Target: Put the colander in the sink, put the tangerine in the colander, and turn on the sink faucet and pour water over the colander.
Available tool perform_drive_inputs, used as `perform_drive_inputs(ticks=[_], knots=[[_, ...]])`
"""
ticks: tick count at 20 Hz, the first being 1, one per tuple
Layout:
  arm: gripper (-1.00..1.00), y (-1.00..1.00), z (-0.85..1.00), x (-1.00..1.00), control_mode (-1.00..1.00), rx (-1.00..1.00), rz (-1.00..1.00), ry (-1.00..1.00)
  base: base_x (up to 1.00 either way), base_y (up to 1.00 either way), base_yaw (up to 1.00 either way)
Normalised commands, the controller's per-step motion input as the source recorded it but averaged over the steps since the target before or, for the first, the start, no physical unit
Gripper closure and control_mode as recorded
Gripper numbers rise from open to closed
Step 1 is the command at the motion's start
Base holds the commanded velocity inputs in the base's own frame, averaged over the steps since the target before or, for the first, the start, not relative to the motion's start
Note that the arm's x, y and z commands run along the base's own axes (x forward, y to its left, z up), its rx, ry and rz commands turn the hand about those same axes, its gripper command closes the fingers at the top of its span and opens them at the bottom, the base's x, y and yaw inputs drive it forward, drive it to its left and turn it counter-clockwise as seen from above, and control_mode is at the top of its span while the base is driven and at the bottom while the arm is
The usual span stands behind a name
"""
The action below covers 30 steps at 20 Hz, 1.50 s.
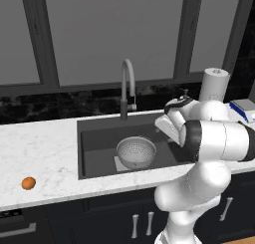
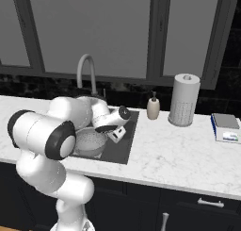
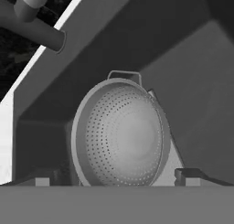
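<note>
The silver perforated colander [image 1: 136,151] [image 2: 89,143] [image 3: 121,136] sits upright on the bottom of the dark sink [image 1: 99,138] [image 2: 124,147], over its lighter centre square. My gripper [image 1: 167,126] [image 2: 117,131] [image 3: 114,178] hovers just right of and above the colander, open, fingers wide apart and holding nothing. The small orange tangerine [image 1: 28,183] lies on the white counter far left of the sink, near the front edge. Behind the basin rises the gooseneck faucet [image 1: 128,83] [image 2: 87,70]; no water runs from it.
A paper towel roll [image 1: 214,83] [image 2: 183,99] and a soap dispenser [image 2: 153,107] stand to the right of the sink. A flat blue-and-white device [image 2: 226,126] lies further right. White marble counter [image 1: 45,148] stretches between the sink and the tangerine.
</note>
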Motion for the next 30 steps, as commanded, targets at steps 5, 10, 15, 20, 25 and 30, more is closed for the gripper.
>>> perform_drive_inputs(ticks=[5, 10, 15, 20, 25, 30], knots=[[-1.00, 0.16, 0.88, -0.27, -1.00, -0.03, 0.06, 0.00, 0.00, 0.00, 0.00], [-1.00, 0.34, 0.69, -0.30, -1.00, -0.05, 0.08, 0.00, 0.00, 0.00, 0.00], [-1.00, 0.56, 0.28, -0.49, -1.00, -0.09, 0.02, -0.04, 0.00, 0.00, 0.00], [-1.00, 0.76, 0.03, -0.44, -1.00, -0.15, 0.06, -0.01, 0.00, 0.00, 0.00], [-1.00, 0.85, 0.01, -0.40, -1.00, -0.15, 0.11, 0.00, 0.00, 0.00, 0.00], [-1.00, 0.87, 0.02, -0.19, -1.00, -0.12, 0.11, 0.01, 0.00, 0.00, 0.00]])
